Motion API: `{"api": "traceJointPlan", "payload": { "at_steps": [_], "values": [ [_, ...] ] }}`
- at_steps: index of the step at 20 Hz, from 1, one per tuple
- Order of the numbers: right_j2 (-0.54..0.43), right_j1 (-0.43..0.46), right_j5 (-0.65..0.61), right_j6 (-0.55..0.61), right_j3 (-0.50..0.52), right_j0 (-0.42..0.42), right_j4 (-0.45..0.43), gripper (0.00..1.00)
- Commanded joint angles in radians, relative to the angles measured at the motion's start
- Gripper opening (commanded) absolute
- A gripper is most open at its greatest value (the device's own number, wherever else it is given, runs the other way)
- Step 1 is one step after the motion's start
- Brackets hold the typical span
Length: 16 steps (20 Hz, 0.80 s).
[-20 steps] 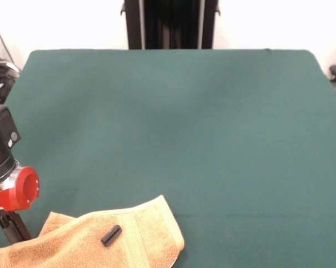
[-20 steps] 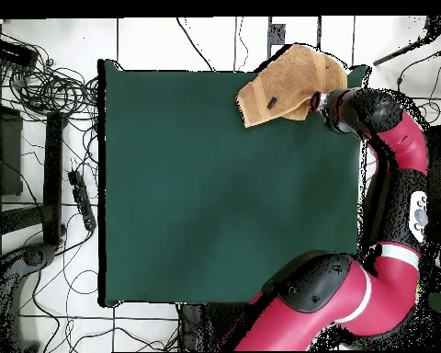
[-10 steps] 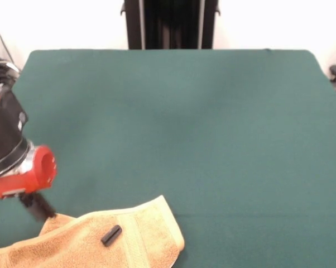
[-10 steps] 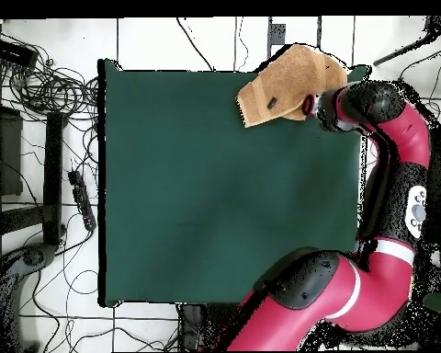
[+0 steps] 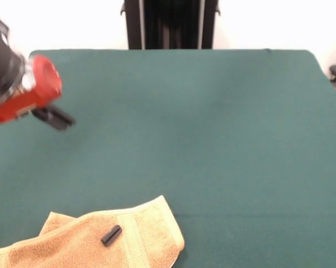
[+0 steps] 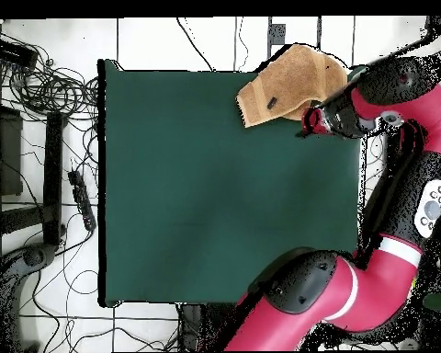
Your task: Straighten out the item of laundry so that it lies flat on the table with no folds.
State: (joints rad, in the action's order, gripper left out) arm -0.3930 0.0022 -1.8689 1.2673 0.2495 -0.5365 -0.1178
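The golden-orange towel [image 5: 78, 241] lies rumpled at the table's near left corner in the front view and runs past the picture's bottom edge. Its ribbed band runs near the right end. A small black cylinder [image 5: 111, 235] lies on it. In the overhead view the towel [image 6: 288, 85] sits at the top right corner of the green table [image 6: 206, 184] and overhangs its edge. My gripper [image 5: 57, 118] hangs in the air above the table [image 5: 212, 123], well clear of the towel and holding nothing. It also shows in the overhead view [image 6: 307, 122], just below the towel.
The robot's pedestal [image 5: 171, 25] stands at the table's far side. The red arm [image 6: 390, 239] curves along the table's right edge in the overhead view. Cables and a power strip [image 6: 82, 198] lie on the floor to the left of the table.
My gripper has risen from the towel's left edge and moved up and back toward the robot's side. The towel and the black cylinder have not moved.
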Motion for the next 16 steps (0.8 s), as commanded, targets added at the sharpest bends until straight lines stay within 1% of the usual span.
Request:
{"api": "traceJointPlan", "payload": {
  "at_steps": [1, 3, 5, 6, 8, 11, 14, 16],
  "values": [
    [-0.181, -0.01, 0.056, 0.128, 0.047, -0.018, -0.004, 0.0],
    [-0.146, 0.004, 0.189, 0.096, 0.086, -0.024, 0.045, 0.0],
    [-0.103, 0.017, 0.312, 0.071, 0.12, -0.011, 0.055, 0.0],
    [-0.081, 0.021, 0.391, 0.079, 0.135, 0.001, 0.058, 0.0],
    [-0.038, 0.028, 0.553, 0.109, 0.16, 0.029, 0.044, 0.0],
    [0.002, 0.044, 0.757, 0.111, 0.176, 0.059, -0.011, 0.0],
    [0.012, 0.052, 0.949, 0.143, 0.225, 0.064, -0.001, 0.0],
    [0.02, 0.04, 1.069, 0.137, 0.284, 0.06, 0.002, 0.0]
  ]
}}
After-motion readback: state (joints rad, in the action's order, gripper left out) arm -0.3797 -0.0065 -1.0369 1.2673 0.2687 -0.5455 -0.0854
